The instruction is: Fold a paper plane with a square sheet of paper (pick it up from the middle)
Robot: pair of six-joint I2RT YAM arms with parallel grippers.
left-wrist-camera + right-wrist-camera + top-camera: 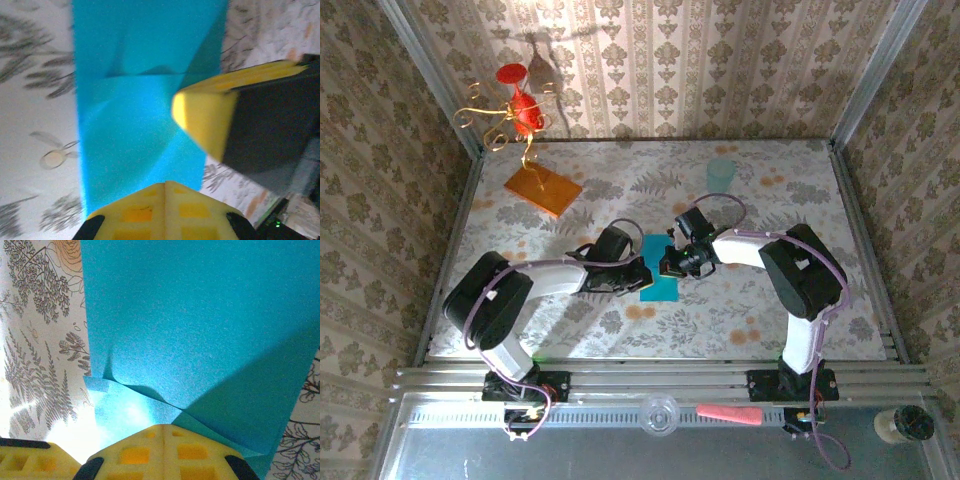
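The floral table (759, 301) has the left arm (520, 285) and right arm (790, 265) reaching in to its middle. An orange slab (542, 188) lies at the far left, well apart from them. The teal sheet (660, 288) lies at the middle between the arms, partly folded, with one layer lifted along a crease. A mint cup (721, 172) stands farther back. The left claw (166, 186) and right claw (163, 429) are both closed, with their tips at the sheet from opposite sides. Whether either pinches a layer, I cannot tell.
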